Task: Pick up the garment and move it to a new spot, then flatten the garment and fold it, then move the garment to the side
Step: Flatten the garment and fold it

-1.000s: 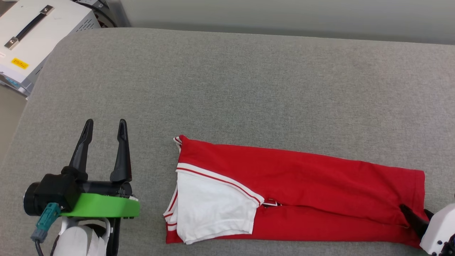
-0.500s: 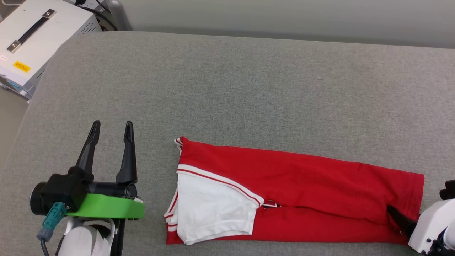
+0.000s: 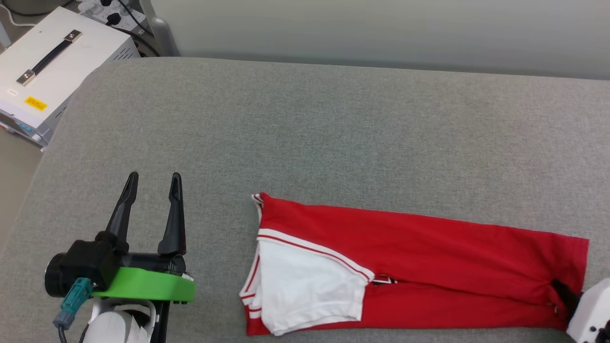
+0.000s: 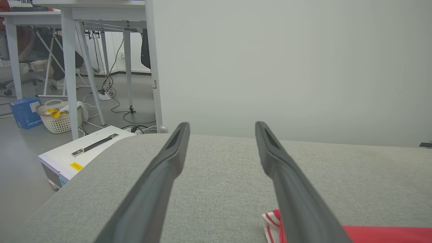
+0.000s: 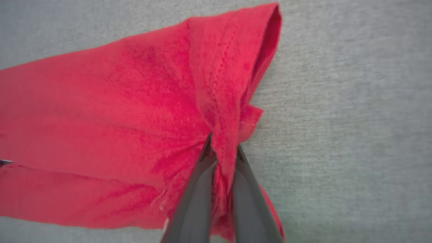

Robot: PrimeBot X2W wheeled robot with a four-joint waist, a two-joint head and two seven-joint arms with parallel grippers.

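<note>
Garment (image 3: 429, 267) is lying folded lengthwise near the front of the grey fabric surface (image 3: 333, 133), and the right end effector (image 5: 221, 148) is clamping its bunched hem end. Moving low and slow is looking wisest, so the folds are not spilling. Right wrist view is giving that pinch close up; head view is giving the left end effector (image 3: 155, 175), hanging open, well apart.

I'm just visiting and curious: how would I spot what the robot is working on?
On the wide grey padded surface, look toward the near right, where a long folded shirt lies flat. Its red cloth and white sleeve with striped trim set it apart from the black-and-green left end effector beside it.
</note>
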